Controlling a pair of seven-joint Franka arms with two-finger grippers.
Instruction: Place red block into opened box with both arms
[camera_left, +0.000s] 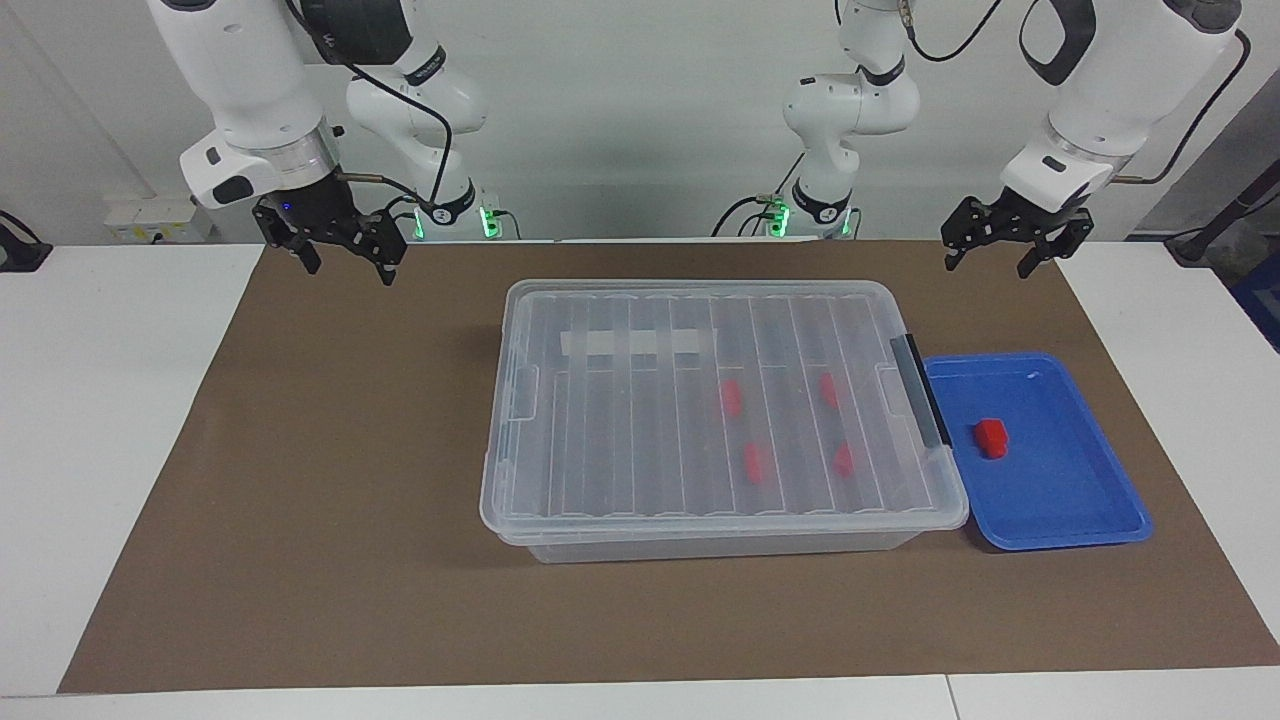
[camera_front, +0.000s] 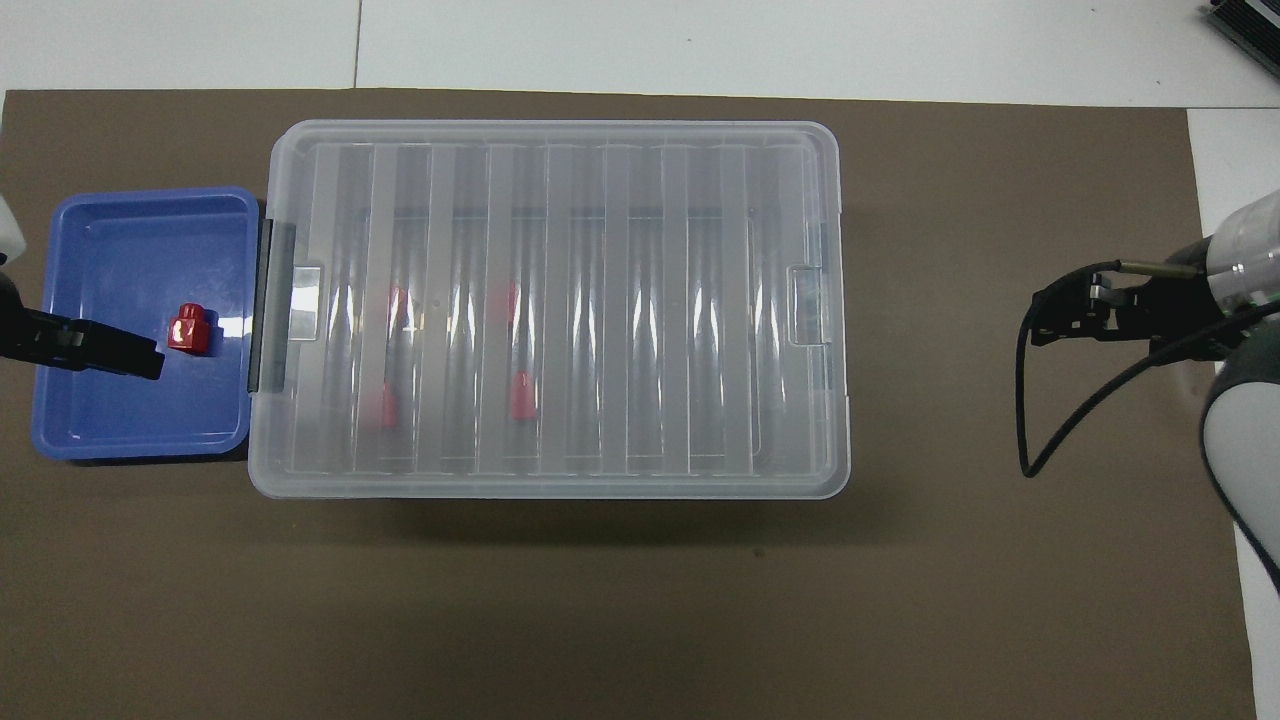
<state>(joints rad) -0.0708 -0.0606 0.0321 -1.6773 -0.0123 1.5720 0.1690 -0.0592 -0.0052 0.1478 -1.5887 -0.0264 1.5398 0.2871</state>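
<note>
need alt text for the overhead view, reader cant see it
A clear lidded storage box sits shut on a brown mat, four red blocks inside. Beside it, a blue tray holds one red block. Both hands wait open: left hand over the tray, right hand over the mat.

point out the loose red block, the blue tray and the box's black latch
red block (camera_left: 992, 437): facing view, middle of its top.
blue tray (camera_left: 1100, 440): facing view, bare floor beside the block.
black latch (camera_front: 266, 305): overhead view, middle of the strip at the box's tray end.
</note>
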